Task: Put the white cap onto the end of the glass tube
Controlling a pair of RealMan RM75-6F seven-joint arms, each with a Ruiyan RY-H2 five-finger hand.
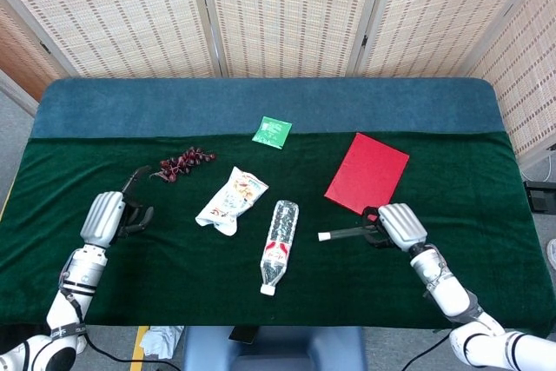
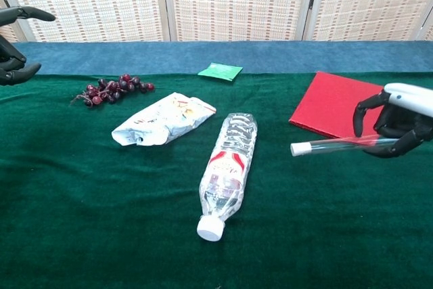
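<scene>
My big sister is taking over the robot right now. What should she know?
Right hand grips the glass tube by one end, roughly level above the green cloth, near the red folder.
Left hand holds nothing, fingers apart, near the grapes.
The white cap already sits on the tube's free end.
Left: probably just check that the cap is on firmly and lay the tube down.
</scene>
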